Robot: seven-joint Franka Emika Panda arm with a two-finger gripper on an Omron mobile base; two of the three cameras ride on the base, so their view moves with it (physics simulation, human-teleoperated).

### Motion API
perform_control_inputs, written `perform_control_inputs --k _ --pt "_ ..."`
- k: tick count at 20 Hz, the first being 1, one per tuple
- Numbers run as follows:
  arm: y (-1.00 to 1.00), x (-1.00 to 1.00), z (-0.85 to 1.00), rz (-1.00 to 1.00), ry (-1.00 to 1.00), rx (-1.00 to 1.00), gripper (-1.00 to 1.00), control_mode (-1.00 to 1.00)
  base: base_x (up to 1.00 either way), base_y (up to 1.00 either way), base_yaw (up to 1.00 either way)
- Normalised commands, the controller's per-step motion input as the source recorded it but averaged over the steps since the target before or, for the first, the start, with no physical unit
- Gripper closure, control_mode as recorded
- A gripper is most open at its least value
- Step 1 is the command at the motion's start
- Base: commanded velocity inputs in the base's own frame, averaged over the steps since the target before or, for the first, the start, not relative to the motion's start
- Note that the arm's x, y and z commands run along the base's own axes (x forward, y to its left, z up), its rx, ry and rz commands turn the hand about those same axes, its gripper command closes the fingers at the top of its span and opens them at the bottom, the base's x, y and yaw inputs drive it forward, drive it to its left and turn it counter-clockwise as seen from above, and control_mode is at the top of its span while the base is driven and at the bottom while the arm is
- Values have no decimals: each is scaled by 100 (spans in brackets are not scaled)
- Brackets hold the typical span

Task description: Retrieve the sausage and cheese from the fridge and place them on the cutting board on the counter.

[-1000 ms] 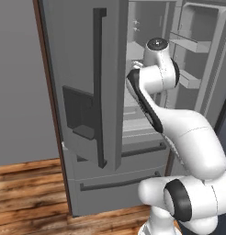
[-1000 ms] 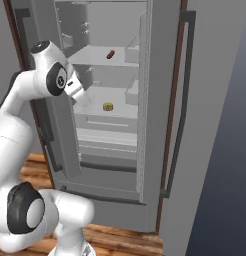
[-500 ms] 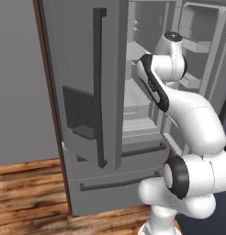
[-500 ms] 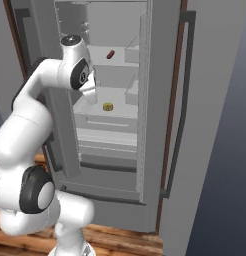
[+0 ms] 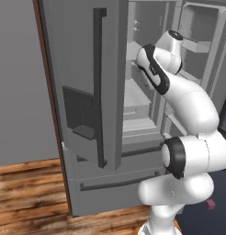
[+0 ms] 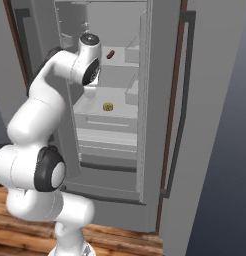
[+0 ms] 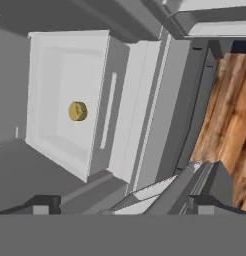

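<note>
Reaching into the open fridge (image 6: pixel 160 125) with the hand (image 7: pixel 122 202) spread wide, gripping nothing. Sausage (image 6: pixel 111 54) lying on an upper shelf, cheese (image 6: pixel 108 106) lower down on a white shelf (image 7: pixel 45 75), both well apart from the fingers (image 7: pixel 45 204).

The open fridge (image 5: pixel 110 92) interior is framed from behind-left and behind-right; shelves are viewed close, downward, from the hand.

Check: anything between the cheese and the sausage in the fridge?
In the right base view, a white shelf separates them: the sausage lies on it, the cheese sits on the level below.
</note>
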Motion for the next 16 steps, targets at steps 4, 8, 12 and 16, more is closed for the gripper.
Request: perform_control_inputs --k 4,8,12,16 --pt "42 8 0 0 -6 19 -100 -100 0 0 0" --pt "16 16 0 0 -6 17 -100 -100 0 0 0" --pt "1 15 0 0 -7 9 -100 -100 0 0 0" --pt "9 15 0 0 -6 6 -100 -100 0 0 0"
